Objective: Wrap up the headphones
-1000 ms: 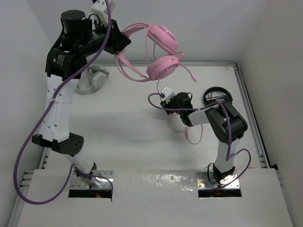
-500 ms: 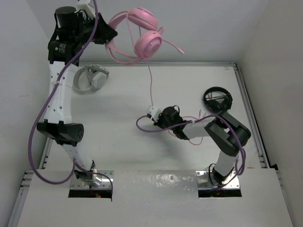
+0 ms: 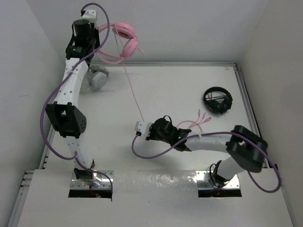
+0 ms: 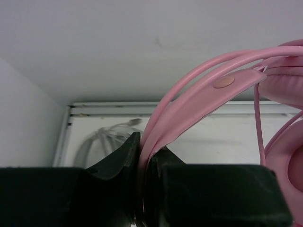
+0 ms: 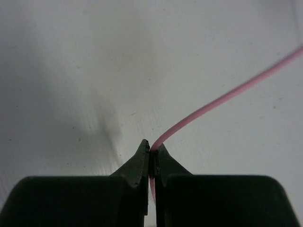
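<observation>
The pink headphones (image 3: 126, 39) hang high at the back left, in front of the back wall. My left gripper (image 3: 105, 46) is shut on their pink headband (image 4: 199, 101), which runs up and to the right from between the jaws (image 4: 146, 147). The thin pink cable (image 3: 134, 92) runs taut from the earcups down to my right gripper (image 3: 146, 124), low over the table's middle. In the right wrist view that gripper (image 5: 151, 147) is shut on the cable (image 5: 227, 97). The cable's loose end (image 3: 199, 118) lies on the table to the right.
Grey-white headphones (image 3: 97, 75) lie at the back left under the left arm and also show in the left wrist view (image 4: 106, 139). Black headphones (image 3: 218, 100) lie at the right. White walls stand at the back and both sides. A metal rail (image 3: 248, 109) edges the table's right side.
My left arm has swung the pink headphones left and back. My right gripper has slid left and nearer and has shut on the cable, which now runs straight and taut.
</observation>
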`<state>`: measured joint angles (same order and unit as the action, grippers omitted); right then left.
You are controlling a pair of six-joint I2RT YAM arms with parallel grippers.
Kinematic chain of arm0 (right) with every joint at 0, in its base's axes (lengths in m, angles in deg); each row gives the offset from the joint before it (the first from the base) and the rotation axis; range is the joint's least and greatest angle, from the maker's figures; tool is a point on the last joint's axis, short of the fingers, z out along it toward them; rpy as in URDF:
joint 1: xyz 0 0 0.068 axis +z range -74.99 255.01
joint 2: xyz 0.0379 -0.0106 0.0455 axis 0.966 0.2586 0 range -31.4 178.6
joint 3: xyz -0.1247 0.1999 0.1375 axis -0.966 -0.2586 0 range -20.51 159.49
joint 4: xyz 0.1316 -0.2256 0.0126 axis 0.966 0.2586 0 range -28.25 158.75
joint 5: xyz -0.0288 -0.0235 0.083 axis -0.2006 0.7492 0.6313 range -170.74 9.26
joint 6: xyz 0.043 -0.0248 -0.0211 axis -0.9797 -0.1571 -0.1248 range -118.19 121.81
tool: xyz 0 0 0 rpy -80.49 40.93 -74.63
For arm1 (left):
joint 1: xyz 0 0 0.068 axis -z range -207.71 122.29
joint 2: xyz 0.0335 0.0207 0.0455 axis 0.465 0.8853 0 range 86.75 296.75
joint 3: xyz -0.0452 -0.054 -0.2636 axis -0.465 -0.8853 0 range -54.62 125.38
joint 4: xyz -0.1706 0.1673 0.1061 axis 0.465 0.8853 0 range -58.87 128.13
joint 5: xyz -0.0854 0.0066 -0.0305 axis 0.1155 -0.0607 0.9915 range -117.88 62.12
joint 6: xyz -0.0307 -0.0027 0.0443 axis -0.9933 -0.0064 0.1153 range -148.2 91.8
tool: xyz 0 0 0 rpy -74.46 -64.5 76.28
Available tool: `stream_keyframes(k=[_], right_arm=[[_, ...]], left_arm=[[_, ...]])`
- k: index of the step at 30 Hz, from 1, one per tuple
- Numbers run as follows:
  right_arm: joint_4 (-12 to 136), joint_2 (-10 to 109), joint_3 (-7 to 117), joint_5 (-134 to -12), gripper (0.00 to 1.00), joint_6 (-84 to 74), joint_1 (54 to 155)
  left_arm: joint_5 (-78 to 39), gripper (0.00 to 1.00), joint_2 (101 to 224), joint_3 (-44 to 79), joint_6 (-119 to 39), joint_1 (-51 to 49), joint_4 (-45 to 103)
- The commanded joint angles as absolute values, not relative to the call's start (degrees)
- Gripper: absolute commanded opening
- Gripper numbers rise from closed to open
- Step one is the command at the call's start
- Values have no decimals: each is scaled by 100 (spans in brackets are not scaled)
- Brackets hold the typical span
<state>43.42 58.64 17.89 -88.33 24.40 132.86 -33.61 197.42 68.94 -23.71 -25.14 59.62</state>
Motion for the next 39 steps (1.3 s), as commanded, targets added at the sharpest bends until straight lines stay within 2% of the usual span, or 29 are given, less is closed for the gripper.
stream_keyframes(k=[1, 4, 9, 11, 14, 19, 23, 30, 34, 39], right_arm=[[4557, 4905, 2036, -9225, 0, 2546, 13372], [4619, 4002, 1922, -9155, 0, 2554, 13390], [4066, 2961, 1693, -9575, 0, 3098, 13364], [4117, 2951, 1886, -9987, 0, 3632, 13329], [3978, 3152, 2386, -10622, 0, 4135, 12997], [3924, 3443, 3133, -10158, 0, 4015, 11986], [4364, 3820, 3907, -9542, 0, 3566, 10922], [4382, 4646, 4146, -8427, 0, 2146, 9604], [4575, 5155, 4321, -7356, 0, 1676, 9400], [4303, 5631, 3883, -5932, 1, 1335, 9409]], left_arm=[[-4649, 0, 19521, 6545, -1618, -2490, 4204], [-4941, 0, 19530, 6150, -1221, -2490, 3791], [-4538, 0, 19303, 5404, -397, -2236, 3772], [-4161, 0, 18995, 4850, 461, -2008, 3755], [-4079, 0, 17829, 3044, 1458, -1132, 3693], [-4466, 0, 17052, 1921, 1751, -30, 4456], [-3976, 0, 16832, 1929, 1162, 384, 5404], [-2167, 0, 16480, 2869, 143, 393, 6856], [-1332, 0, 16436, 3351, -51, 393, 7471], [-346, 0, 16602, 4449, -778, 393, 7937]])
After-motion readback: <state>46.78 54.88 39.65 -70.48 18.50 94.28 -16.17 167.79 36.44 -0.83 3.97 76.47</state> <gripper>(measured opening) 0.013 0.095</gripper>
